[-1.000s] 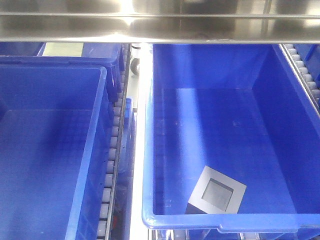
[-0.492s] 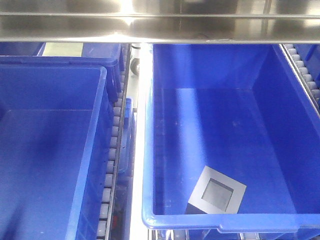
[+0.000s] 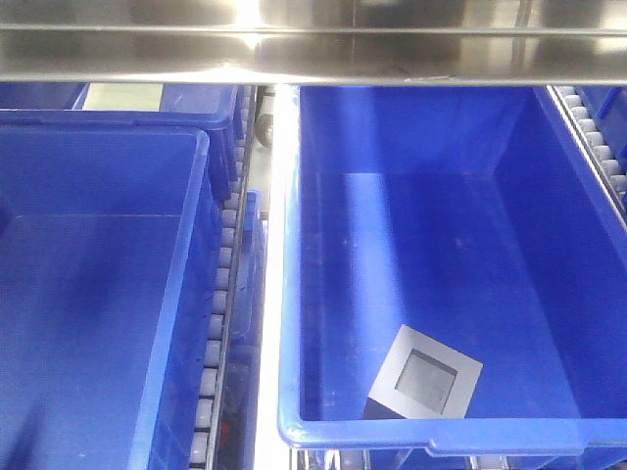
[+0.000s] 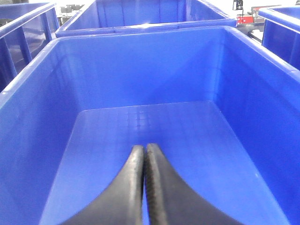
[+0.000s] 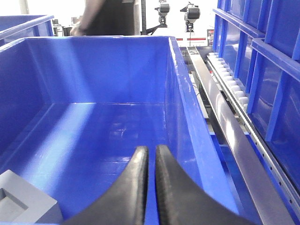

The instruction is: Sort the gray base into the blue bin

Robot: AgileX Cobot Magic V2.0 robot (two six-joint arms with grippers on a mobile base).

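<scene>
Blue plastic pretty much everywhere. From the front view, the gray base (image 3: 423,377) sits on the floor of the blue bin (image 3: 288,294) on the right, down by the middle of the near wall, turned diagonally to the walls with its square recess facing up. A second blue crate (image 3: 186,274) sits to the left, and a roller track (image 3: 221,323) runs between the two. A shiny steel bar (image 3: 313,54) crosses the top. Neither arm shows up in this view at all.

The wrist cams fill that in. The right gripper (image 5: 151,157) hangs over the same bin with its black fingers (image 5: 137,187) drawn nearly together, just a thin slit between them, gripping nothing. The base only pokes in at the bottom left corner of that view, well apart from the fingertips. You also get a roller conveyor (image 5: 229,86) beside the bin that the front view barely catches.

The left gripper (image 4: 144,152) is pressed fully closed, fingers touching, nothing between them, over the other crate.
</scene>
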